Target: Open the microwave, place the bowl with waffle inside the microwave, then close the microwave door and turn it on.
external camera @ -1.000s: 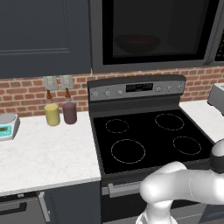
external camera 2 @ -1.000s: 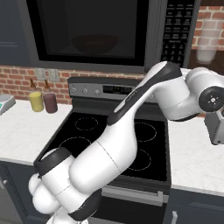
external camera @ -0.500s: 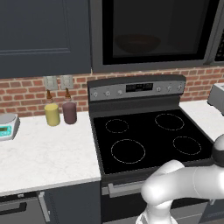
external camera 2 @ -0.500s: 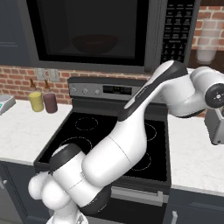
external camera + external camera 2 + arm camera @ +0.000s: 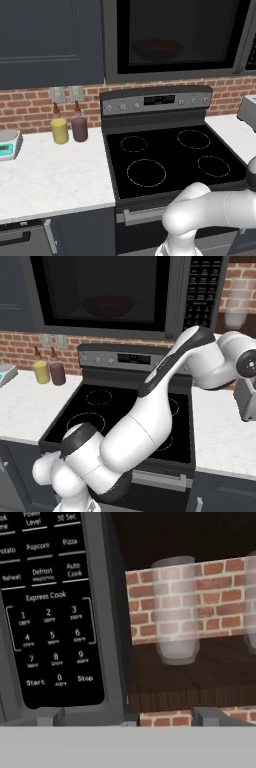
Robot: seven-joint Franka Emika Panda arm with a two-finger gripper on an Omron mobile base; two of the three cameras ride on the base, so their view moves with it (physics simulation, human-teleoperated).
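The microwave (image 5: 172,76) (image 5: 175,303) hangs above the stove, and its black glass door (image 5: 185,25) (image 5: 100,278) is closed. Through the glass I dimly make out the dark reddish-brown bowl (image 5: 157,49) (image 5: 108,306) inside; what it holds cannot be made out. My arm reaches up toward the microwave's right end. In the hand view the keypad (image 5: 50,612) is close on the left, its Start button (image 5: 35,682) at the lower left. My gripper (image 5: 130,718) is open and empty, its fingertips (image 5: 50,717) far apart, centred on the microwave's right edge.
The black-topped stove (image 5: 170,155) stands below the microwave. Yellow (image 5: 59,131) and purple (image 5: 79,129) bottles and a scale (image 5: 7,144) sit on the left counter. A toaster (image 5: 248,111) is on the right counter. A glass jar (image 5: 174,607) stands on a shelf beside the microwave.
My forearm and wrist have swung up and to the right, toward the microwave's keypad side. The door stays closed and the bowl has not moved.
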